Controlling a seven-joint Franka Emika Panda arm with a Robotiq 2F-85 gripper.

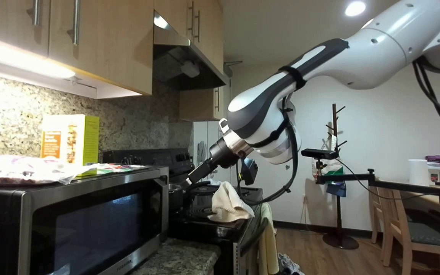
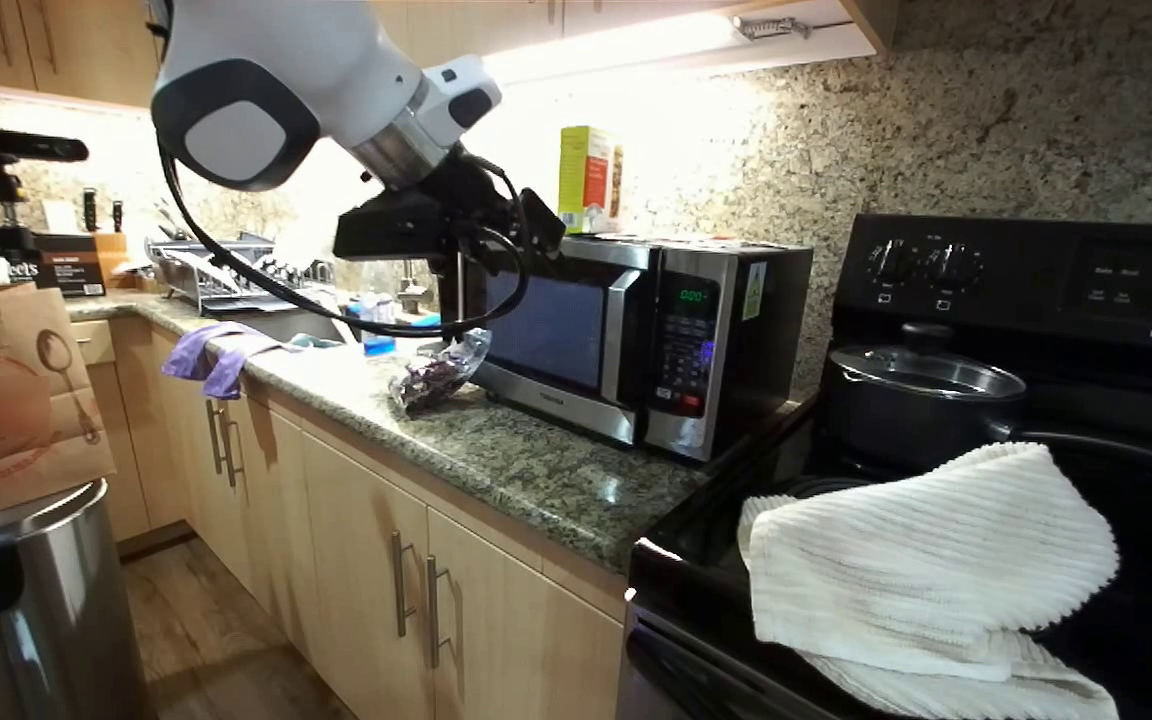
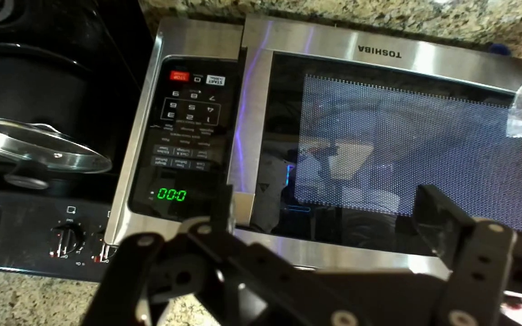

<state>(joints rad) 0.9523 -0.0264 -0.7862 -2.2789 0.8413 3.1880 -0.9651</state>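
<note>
My gripper (image 3: 326,199) is open, its two black fingers wide apart, with nothing between them. Beyond them in the wrist view lies the front of a steel and black Toshiba microwave (image 3: 379,50), upside down there. Its door looks shut, and the vertical door handle (image 3: 254,113) shows near the left finger. A green zero display (image 3: 171,194) glows on the control panel. In an exterior view, the gripper (image 1: 188,181) slants down past the microwave (image 1: 159,229); contact cannot be told. A yellow-green box (image 2: 576,175) and a plastic packet (image 1: 25,168) rest on top.
A crumpled shiny bag (image 2: 441,375) sits on the counter beside the microwave. On the stove are a black lidded pot (image 2: 921,410) and a white towel (image 2: 916,560). Purple gloves (image 2: 221,355) drape over the counter edge. Upper cabinets (image 1: 101,46) and a range hood (image 1: 185,61) overhang.
</note>
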